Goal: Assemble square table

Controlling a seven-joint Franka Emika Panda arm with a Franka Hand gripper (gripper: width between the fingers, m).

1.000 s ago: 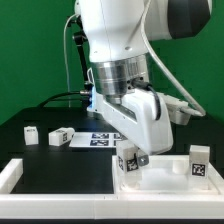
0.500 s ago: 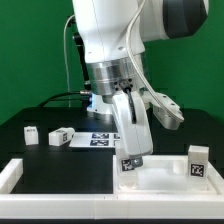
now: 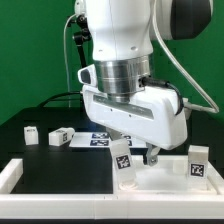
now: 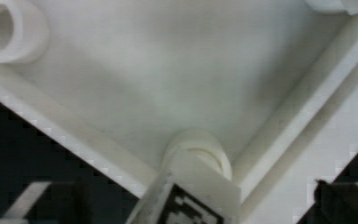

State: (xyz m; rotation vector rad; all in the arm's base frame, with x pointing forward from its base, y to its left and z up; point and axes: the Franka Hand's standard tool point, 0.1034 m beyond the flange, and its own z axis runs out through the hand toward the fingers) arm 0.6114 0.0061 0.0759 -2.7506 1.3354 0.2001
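Nearest in the exterior view, the white rail (image 3: 14, 176) edges the black tabletop (image 3: 62, 165). Just behind it, on the exterior view's right, the square slab (image 3: 165, 180) lies flat.

The 1st leg (image 3: 122, 162) stands on the slab near its front corner. The 2nd leg (image 3: 200, 162) stands upright at the slab's corner on the exterior view's right.

The hand (image 3: 136, 153) hangs directly over the 1st leg and has let it go. One of its fingers (image 3: 152, 156) stands clear of the leg on the exterior view's right, so the leg sits in the gap rather than in a grip. The wrist view looks down on the same leg (image 4: 194, 195) against the slab, but it is too blurred to show whether the leg is fully seated.

Farther back, the 3rd leg (image 3: 32, 133) and the 4th leg (image 3: 60, 136) lie loose on the tabletop beside the marker board (image 3: 100, 140), well apart from the hand.

I judge the job about half done, with 2 legs up on the slab and 2 left to fetch and fit.
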